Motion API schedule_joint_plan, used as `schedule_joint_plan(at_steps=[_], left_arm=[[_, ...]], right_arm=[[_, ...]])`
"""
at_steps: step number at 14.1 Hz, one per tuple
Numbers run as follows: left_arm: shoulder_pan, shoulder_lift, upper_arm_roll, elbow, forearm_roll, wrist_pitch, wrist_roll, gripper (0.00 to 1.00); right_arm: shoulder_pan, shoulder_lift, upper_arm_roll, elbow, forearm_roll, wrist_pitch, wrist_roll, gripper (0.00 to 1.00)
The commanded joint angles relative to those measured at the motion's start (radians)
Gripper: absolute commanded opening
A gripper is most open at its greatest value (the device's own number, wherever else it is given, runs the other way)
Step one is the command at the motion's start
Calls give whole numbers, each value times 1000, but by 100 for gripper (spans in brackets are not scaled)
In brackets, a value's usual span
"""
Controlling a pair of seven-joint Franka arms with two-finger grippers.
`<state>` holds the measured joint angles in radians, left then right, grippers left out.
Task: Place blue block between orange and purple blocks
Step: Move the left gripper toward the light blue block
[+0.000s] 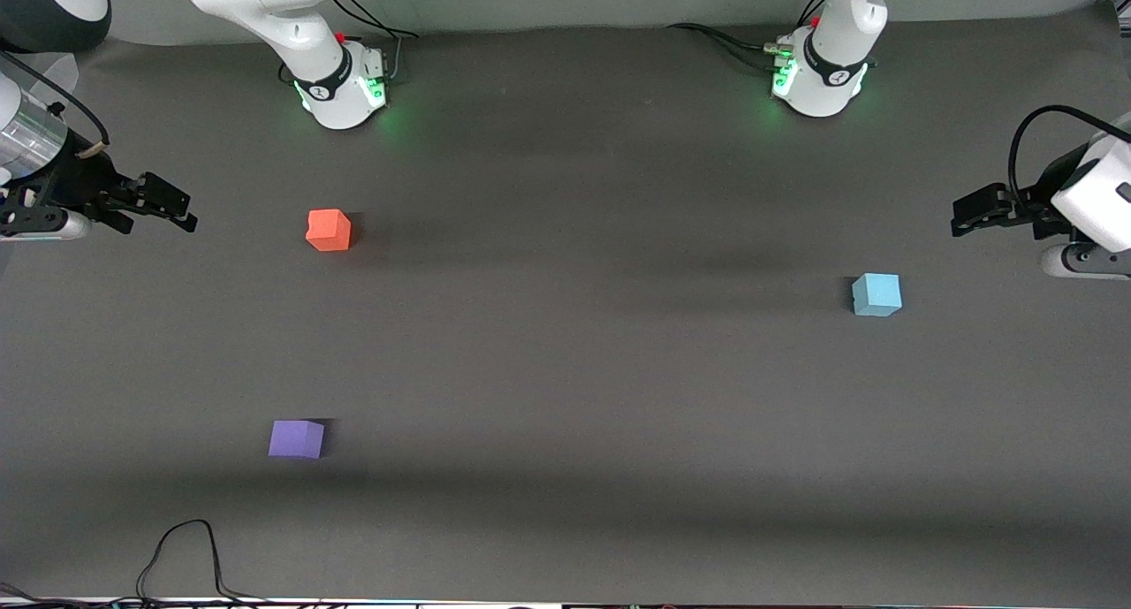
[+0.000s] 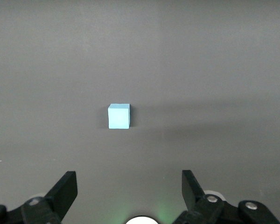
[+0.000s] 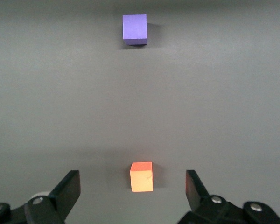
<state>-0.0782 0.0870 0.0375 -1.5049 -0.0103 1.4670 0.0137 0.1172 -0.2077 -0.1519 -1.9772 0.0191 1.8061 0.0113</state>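
The light blue block [image 1: 876, 293] sits on the dark table toward the left arm's end; it also shows in the left wrist view [image 2: 119, 116]. The orange block [image 1: 329, 230] and the purple block [image 1: 296, 438] sit toward the right arm's end, the purple one nearer the front camera. Both show in the right wrist view, orange [image 3: 141, 177] and purple [image 3: 134, 29]. My left gripper [image 1: 967, 216] is open and empty over the table's edge, apart from the blue block. My right gripper [image 1: 181, 213] is open and empty over the table's other end; its fingers [image 3: 67, 191] frame the orange block from above.
The dark grey table mat [image 1: 565, 370] spans the view. The arm bases [image 1: 340, 87] [image 1: 822, 79] stand along the edge farthest from the front camera. A black cable [image 1: 185, 556] loops onto the edge nearest the front camera, at the right arm's end.
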Motion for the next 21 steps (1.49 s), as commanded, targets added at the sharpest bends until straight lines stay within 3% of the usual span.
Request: schedule_joint_plan(at_steps=[1, 11, 14, 17, 21], left_arm=[[-18, -1, 15, 9, 6, -16, -1, 100], [27, -38, 28, -55, 27, -22, 112, 100], [52, -151, 33, -214, 85, 28, 143, 100], [109, -326, 35, -446, 84, 151, 180, 100], [107, -349, 33, -596, 79, 318, 175, 100]], right_arm=[[-5, -4, 5, -5, -14, 12, -13, 100], [-5, 16, 5, -6, -14, 19, -21, 100], [-5, 17, 5, -8, -14, 21, -24, 100], [-5, 17, 5, -9, -10, 25, -22, 100], [-5, 10, 5, -11, -4, 30, -22, 100]])
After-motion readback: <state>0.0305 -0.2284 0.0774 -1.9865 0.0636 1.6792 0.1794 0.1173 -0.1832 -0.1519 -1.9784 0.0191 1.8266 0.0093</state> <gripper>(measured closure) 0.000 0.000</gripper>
